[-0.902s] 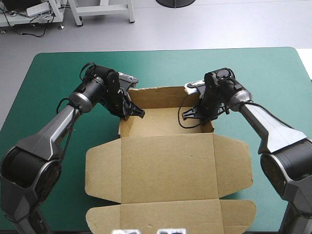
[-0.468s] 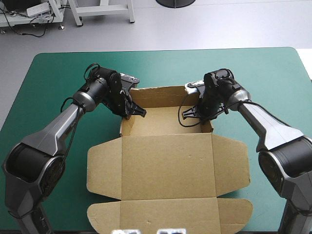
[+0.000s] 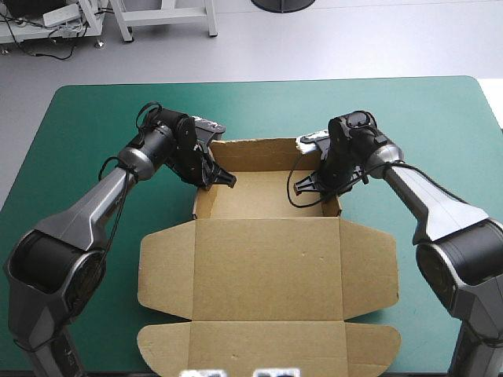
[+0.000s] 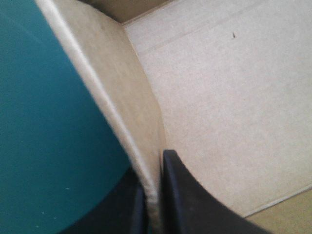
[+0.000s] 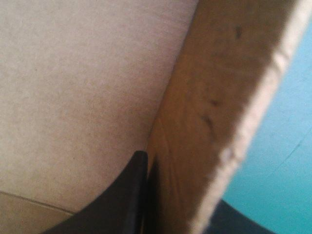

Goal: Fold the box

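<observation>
At opposite walls, both end effectors (image 3: 223, 181) (image 3: 303, 185) are opening around the box's sides

1. The box (image 3: 263, 198) has its tray open from above, floor bare between the left gripper (image 3: 220, 179) and right gripper (image 3: 314, 183).
2. Each gripper has a side wall between its opening fingers, barring that edge.
3. The teal-green cover (image 3: 94, 118) lies bare beyond the far wall.
</observation>
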### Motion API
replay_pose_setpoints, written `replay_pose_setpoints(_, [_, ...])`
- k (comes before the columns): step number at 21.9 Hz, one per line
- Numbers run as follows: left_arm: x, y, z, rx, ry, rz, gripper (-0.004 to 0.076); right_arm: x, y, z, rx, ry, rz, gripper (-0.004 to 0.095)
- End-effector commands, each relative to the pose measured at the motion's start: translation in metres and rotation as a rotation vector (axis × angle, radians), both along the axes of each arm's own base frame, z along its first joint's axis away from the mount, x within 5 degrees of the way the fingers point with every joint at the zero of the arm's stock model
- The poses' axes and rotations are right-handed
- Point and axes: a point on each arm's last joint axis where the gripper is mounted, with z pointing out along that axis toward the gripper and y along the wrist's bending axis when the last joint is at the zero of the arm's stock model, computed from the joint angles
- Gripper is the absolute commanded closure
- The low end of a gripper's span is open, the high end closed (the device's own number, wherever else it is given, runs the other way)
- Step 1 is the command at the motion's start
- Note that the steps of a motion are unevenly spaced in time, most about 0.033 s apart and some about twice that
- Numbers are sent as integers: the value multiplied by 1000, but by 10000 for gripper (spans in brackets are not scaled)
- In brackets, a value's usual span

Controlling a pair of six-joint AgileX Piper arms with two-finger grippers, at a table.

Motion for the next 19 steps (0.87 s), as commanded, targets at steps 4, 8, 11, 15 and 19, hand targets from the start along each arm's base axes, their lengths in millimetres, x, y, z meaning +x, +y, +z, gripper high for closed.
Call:
replay_pose_setpoints(4, [-11, -8, 29, -77, -50, -62, 430, -11, 6, 26, 69, -17, 78, 260])
replay_pose_setpoints(8, [-14, -4, 28, -40, -13, -59, 211, -11, 4, 26, 55, -17, 51, 117])
replay_pose_setpoints(11, [-14, -1, 27, -8, -4, -45, 194, -10, 3, 25, 39, -19, 45, 117])
replay_pose_setpoints(15, [-13, 6, 32, 59, -15, -4, 194, -11, -1, 40, 21, -66, 50, 117])
replay_pose_setpoints(19, [-12, 0, 60, -33, -79, 11, 194, -13, -3, 83, 73, -194, 47, 117])
